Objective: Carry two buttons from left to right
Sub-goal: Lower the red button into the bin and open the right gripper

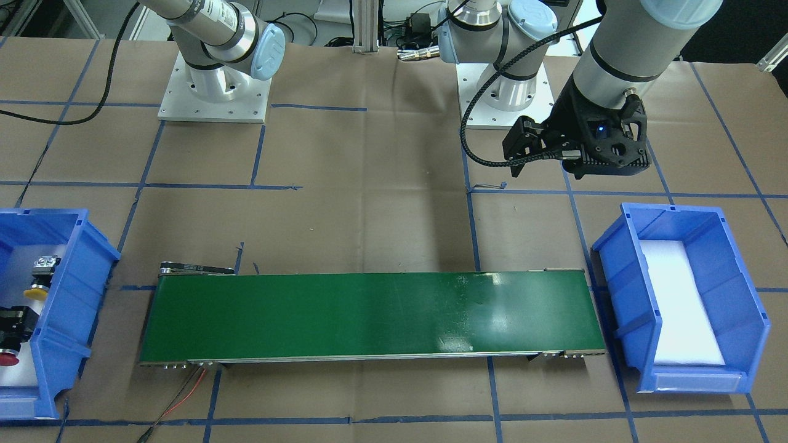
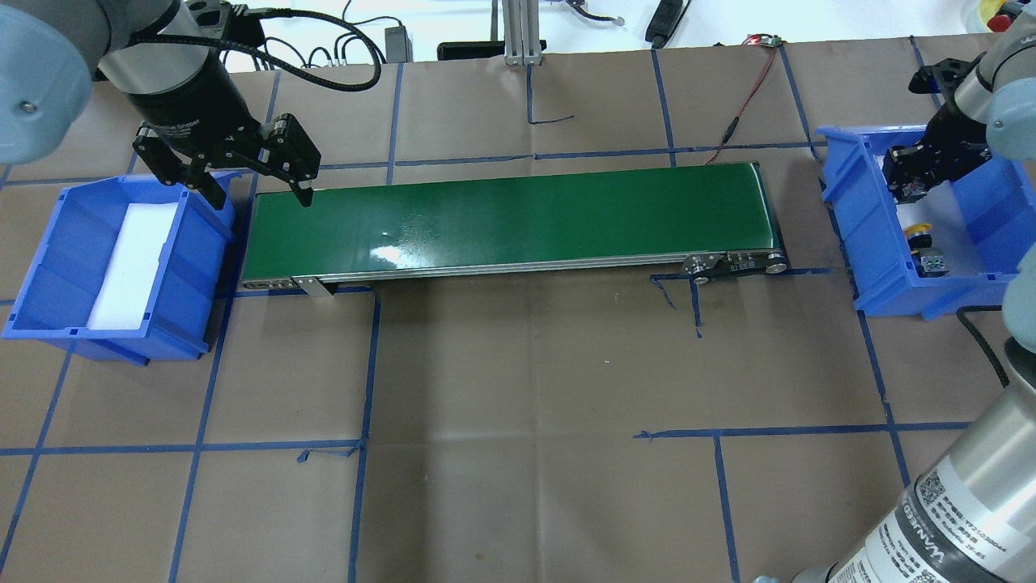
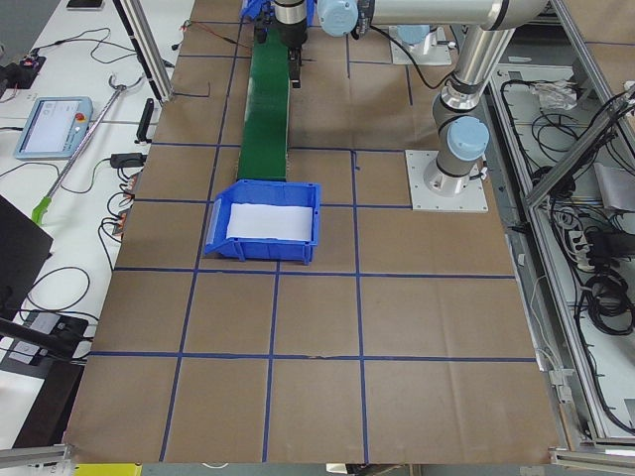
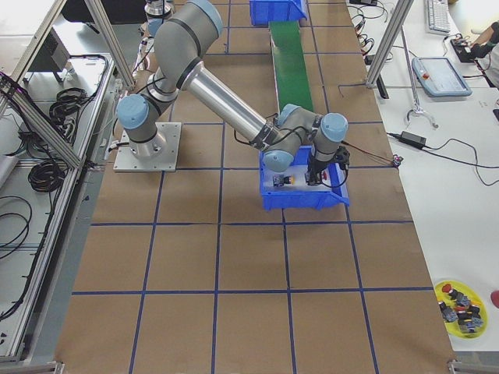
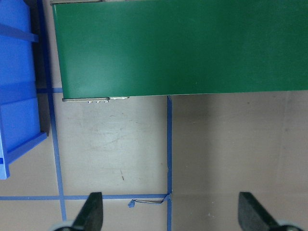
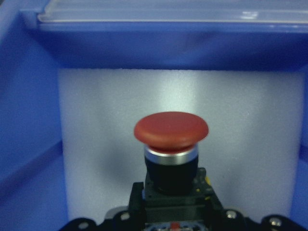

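Note:
The red button (image 6: 171,130) fills the right wrist view, its black body between the fingers of my right gripper (image 6: 174,204), which is opening. That gripper (image 2: 913,174) is low inside the blue bin (image 2: 859,212) on my right side. The red cap also shows in the front view (image 1: 7,357). The yellow button (image 2: 919,235) lies on the white foam in the same bin, beside the gripper and apart from it; it also shows in the front view (image 1: 36,293). My left gripper (image 2: 263,198) is open and empty, above the table by the conveyor's left end.
A green conveyor belt (image 2: 510,214) runs between the two bins. A second blue bin (image 2: 48,328) with bare white foam stands at the belt's left end, next to my left gripper. A red-black cable (image 2: 749,93) runs from the belt's right end.

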Motion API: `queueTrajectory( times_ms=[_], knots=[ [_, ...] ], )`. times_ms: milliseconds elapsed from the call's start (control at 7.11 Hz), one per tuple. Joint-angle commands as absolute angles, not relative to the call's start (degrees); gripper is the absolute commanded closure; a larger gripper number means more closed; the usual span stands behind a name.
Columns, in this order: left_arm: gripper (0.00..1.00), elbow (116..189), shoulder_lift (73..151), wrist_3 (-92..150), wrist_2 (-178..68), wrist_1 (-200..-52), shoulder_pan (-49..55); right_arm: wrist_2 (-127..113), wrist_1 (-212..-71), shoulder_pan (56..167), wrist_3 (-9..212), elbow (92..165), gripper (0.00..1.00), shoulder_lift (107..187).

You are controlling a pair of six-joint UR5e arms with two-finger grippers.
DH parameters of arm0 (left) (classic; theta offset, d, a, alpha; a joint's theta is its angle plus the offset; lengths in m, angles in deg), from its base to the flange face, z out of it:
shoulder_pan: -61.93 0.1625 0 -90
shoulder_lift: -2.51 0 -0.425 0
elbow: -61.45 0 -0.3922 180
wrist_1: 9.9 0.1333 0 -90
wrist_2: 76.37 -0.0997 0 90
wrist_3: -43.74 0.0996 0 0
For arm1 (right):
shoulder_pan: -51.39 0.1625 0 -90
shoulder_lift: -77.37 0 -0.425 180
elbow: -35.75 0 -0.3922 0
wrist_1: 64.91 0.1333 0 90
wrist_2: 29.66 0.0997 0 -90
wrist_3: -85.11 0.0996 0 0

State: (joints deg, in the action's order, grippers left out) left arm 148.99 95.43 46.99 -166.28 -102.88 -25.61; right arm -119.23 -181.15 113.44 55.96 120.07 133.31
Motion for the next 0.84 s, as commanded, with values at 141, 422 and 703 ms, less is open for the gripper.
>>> queueTrajectory(
  times_ms=[141,422,703],
  knots=[
    [0.0,149.0,95.4,47.0,-166.3,-102.9,-25.6,-118.8,-181.3,113.4,56.0,119.9,0.0,133.3],
    [0.0,148.9,95.4,47.0,-166.3,-102.9,-25.6,-118.6,-181.1,113.4,56.4,118.9,0.0,134.7],
    [0.0,148.9,95.5,46.9,-166.3,-102.9,-25.6,-119.0,-176.3,113.6,56.5,116.1,0.0,139.3]
  ],
)
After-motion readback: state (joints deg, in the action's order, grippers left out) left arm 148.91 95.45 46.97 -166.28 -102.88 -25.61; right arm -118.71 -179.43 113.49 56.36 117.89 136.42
